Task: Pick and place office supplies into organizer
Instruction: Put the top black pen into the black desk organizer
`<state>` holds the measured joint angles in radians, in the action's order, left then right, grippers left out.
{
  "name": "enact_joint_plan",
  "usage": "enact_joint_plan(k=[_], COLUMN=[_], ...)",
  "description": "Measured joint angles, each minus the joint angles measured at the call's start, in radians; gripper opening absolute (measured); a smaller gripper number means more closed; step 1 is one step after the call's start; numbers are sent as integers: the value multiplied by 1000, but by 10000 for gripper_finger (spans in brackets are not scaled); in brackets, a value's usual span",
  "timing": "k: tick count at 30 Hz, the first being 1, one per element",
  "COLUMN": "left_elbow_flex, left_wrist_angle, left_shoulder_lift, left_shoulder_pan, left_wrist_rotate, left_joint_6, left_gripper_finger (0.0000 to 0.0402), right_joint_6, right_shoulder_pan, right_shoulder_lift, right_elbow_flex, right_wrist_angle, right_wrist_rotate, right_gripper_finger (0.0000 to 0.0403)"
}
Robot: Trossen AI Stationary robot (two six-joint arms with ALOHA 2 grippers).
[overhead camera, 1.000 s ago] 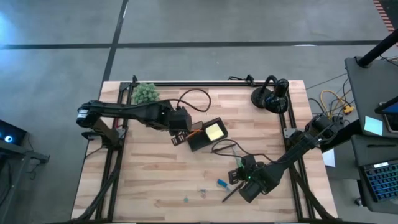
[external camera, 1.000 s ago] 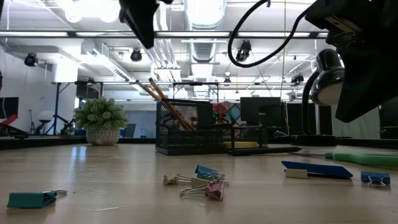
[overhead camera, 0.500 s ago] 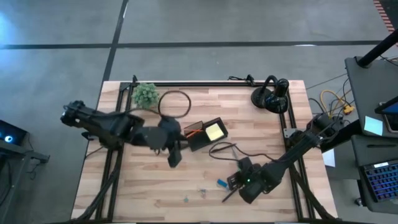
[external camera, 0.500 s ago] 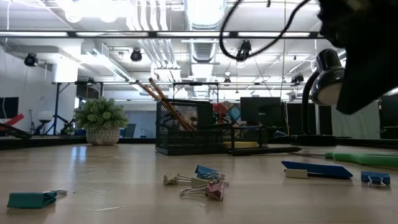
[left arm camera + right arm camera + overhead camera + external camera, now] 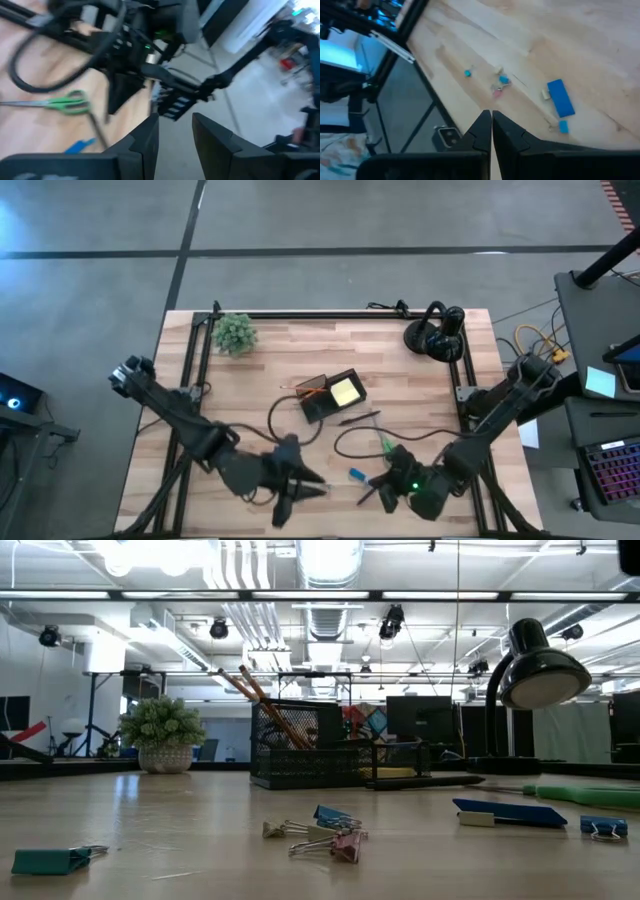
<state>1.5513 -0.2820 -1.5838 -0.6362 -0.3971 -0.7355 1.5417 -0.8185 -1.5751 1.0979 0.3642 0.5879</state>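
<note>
Between picks: left gripper high over the near tabletop edge by the clips, jaws part-spread, nothing seen held.

Organizer sits mid-tabletop with pencils and sticky pad already in. Left out: scissors, blue piece, a black pen just beside the organizer, clips scattered near the front edge. Right gripper hangs over the near right part, jaws pressed together, empty. Judged step: reach for the next loose item, likely a clip. Next move calls for lowering, jaws straddling one small clip flat on wood; fine alignment needed, easy to miss.
</note>
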Motion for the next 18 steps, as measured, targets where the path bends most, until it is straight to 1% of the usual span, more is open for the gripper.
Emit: enact_joint_plan(k=[4,9,14,18], left_elbow_flex=[-5,-5,-5,-16], left_wrist_angle=[92,115,136,138], left_shoulder_lift=[-34,-54,-65,-67], left_shoulder_pan=[-35,-77,-136,-200], left_wrist_rotate=[-1,-1,1,3], left_joint_6=[-44,-48,-48,-47], left_gripper_finger=[103,103,103,103], right_joint_6=[29,62,86,137], right_shoulder_pan=[-36,-74,-89,-87], right_shoulder_lift=[6,-6,-31,-82], right_elbow_flex=[16,37,39,50], right_wrist_angle=[-6,-48,-192,-284], right_wrist_rotate=[21,18,16,22], right_gripper_finger=[9,9,9,9])
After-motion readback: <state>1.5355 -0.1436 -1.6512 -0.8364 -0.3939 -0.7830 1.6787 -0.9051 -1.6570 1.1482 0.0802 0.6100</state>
